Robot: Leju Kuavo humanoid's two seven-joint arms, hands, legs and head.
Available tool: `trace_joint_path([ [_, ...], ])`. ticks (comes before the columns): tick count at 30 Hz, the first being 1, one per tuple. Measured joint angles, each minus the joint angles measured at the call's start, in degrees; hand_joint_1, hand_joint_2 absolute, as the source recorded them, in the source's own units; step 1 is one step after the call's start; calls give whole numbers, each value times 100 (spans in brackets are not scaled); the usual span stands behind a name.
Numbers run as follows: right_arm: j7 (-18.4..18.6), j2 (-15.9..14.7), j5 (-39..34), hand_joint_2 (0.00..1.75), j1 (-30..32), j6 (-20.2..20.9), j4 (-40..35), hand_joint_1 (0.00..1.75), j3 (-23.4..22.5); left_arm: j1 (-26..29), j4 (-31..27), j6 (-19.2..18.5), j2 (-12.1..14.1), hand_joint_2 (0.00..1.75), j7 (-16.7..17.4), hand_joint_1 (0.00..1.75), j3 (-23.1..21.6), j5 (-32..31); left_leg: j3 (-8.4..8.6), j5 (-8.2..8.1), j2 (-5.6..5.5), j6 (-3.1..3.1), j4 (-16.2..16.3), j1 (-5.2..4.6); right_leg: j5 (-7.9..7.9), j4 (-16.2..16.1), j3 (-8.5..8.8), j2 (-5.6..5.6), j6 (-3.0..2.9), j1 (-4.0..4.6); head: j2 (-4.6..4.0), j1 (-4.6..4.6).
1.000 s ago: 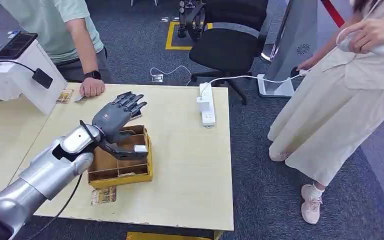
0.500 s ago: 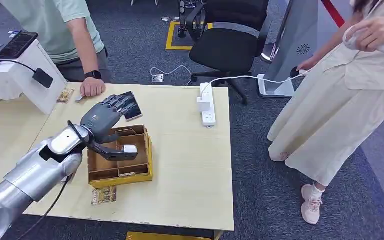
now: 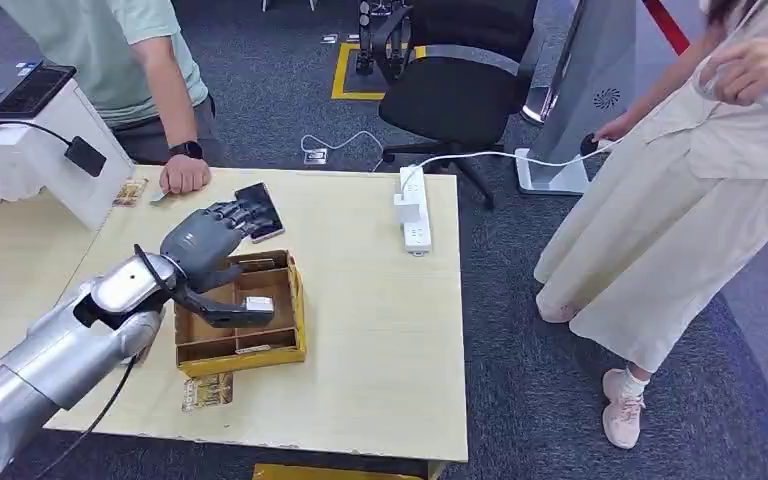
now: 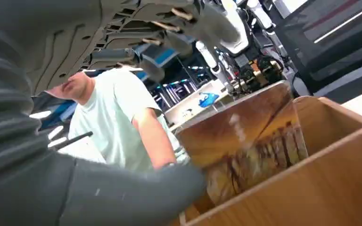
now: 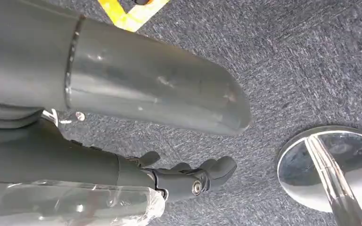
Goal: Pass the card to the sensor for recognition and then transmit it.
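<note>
Cards stand in a yellow-sided cardboard box with wooden-brown dividers (image 3: 260,345) at the middle of the pale wooden table (image 3: 380,330). The left hand (image 3: 205,245) hovers over the box's 10 o'clock corner, its dark fingers (image 3: 245,212) stretched toward 1 o'clock and its thick thumb (image 3: 222,312) reaching down across the compartments. In the left wrist view a glossy brown picture card (image 4: 252,136) stands upright inside the box, tilted against the divider, with the thumb tip (image 4: 169,181) right beside its lower edge; whether the thumb touches it I cannot tell, and the fingers are spread with nothing gripped.

A black phone (image 3: 259,211) lies at 12 o'clock of the box, just beyond the fingertips. Another card (image 3: 207,391) lies flat on the table at the box's 7 o'clock. A white stand (image 3: 55,165) with a small black sensor (image 3: 85,156) on a cable sits at 10 o'clock, and a white power strip (image 3: 414,208) at 2 o'clock.

The right hand (image 5: 188,179) hangs above grey carpet, fingers open and holding nothing.

A person's hand (image 3: 184,176) rests on the table's far edge.
</note>
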Motion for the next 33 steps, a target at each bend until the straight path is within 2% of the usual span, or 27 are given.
trace_joint_path([
  [1,-4,0,0,0,0,0,-2,0,-4,23,-35,-15,15,175,-2,155,-9,31,0,0,0,0,0,0,0,0,0,0,0,0,0,-6],
  [2,-7,0,-4,0,1,0,-2,0,-7,36,-61,-42,22,175,-18,162,-20,59,0,0,0,0,0,0,0,0,0,0,0,0,0,-2],
  [7,-11,0,-7,0,0,0,-7,0,-17,158,-184,-81,61,175,-72,169,-66,131,0,0,0,0,0,0,0,0,0,1,0,0,-2,-4],
  [15,4,0,20,0,-4,0,-7,0,-17,196,-249,-129,61,175,-72,161,-101,105,1,0,-1,0,0,0,0,0,0,-1,0,0,0,-4],
  [17,7,0,20,0,-4,0,-7,0,-17,195,-251,-138,59,175,-72,154,-109,76,1,0,-1,0,0,0,0,0,0,-1,0,0,-2,-2],
  [26,31,0,103,0,-3,-4,-7,0,-17,193,-251,-144,41,175,-72,157,-146,63,1,0,-1,0,0,-1,0,0,0,-1,0,0,0,-2],
  [27,42,0,103,0,-3,-4,-7,0,-17,193,-251,-144,37,175,-72,175,-151,63,1,0,-1,0,0,-1,0,0,0,-2,0,0,0,-2],
  [33,72,0,120,0,-2,-4,-7,0,-17,194,-266,-28,17,175,-55,175,-181,50,1,0,-1,0,0,-1,0,0,0,-1,0,0,0,-2],
])
